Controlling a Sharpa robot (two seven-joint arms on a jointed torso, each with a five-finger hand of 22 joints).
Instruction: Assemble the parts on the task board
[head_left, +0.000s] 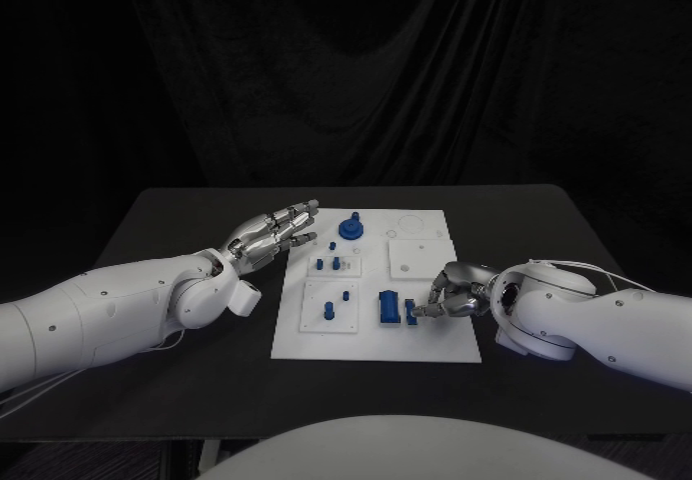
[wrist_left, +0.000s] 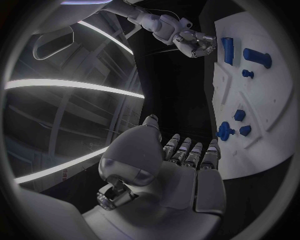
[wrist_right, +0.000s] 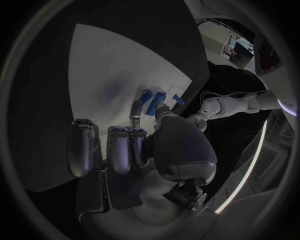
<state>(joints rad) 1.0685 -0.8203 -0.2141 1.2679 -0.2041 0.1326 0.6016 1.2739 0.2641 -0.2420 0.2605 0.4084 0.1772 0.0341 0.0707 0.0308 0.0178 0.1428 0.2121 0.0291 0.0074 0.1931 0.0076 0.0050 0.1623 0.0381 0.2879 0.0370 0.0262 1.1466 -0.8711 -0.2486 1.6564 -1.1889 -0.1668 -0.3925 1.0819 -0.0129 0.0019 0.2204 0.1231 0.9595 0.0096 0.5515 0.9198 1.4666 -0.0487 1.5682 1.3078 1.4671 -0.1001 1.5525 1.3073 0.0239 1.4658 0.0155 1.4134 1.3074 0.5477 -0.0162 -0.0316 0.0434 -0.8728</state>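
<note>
The right hand (head_left: 450, 297) pinches a small blue part (head_left: 411, 308) at the task board (head_left: 433, 345) near edge, apparently for seating, while the left hand (head_left: 268, 236) hovers spread, holding nothing.

Two bulky white robot arms with smooth, glossy, rounded plastic shells enter from the lower left and lower right of the head view; small dark screw dots speckle the shells; thin pale cables loop beside both arms; each arm ends in a silver metallic hand, the left hand (head_left: 268, 236) and the right hand (head_left: 447, 296), with segmented fingers and dark gaps between the segments.
</note>
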